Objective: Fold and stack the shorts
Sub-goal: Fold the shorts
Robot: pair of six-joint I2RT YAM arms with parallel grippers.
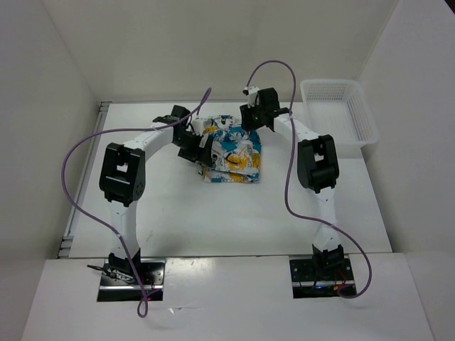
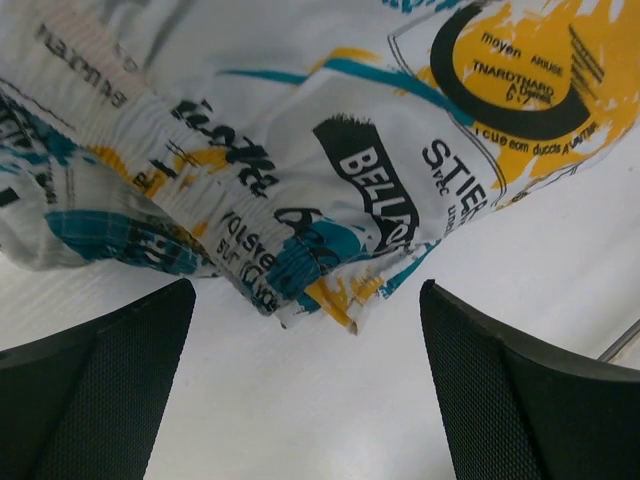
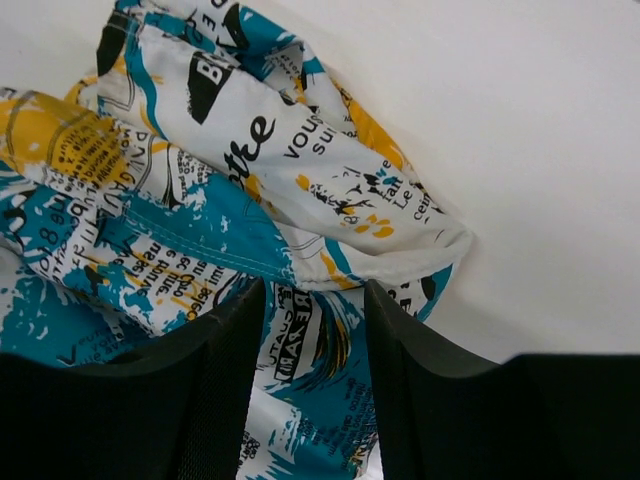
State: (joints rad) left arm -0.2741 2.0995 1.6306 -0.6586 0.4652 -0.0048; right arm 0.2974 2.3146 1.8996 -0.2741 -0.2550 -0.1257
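Shorts (image 1: 233,153) crumpled between left hand (image 2: 308,300) and right hand (image 3: 315,300), just ahead of both.

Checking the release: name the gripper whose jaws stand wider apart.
The left gripper: jaws gape wide at the shorts' edge; the right gripper shows a narrow gap.

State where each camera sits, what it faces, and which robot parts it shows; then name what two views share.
Top external: above and behind the bases, looking down on table, both arms, shorts, basket.
Left wrist: on the left arm, facing the shorts' waistband; left gripper fingers frame it.
Right wrist: on the right arm, facing the shorts; right gripper fingers show.
Shared: the shorts.
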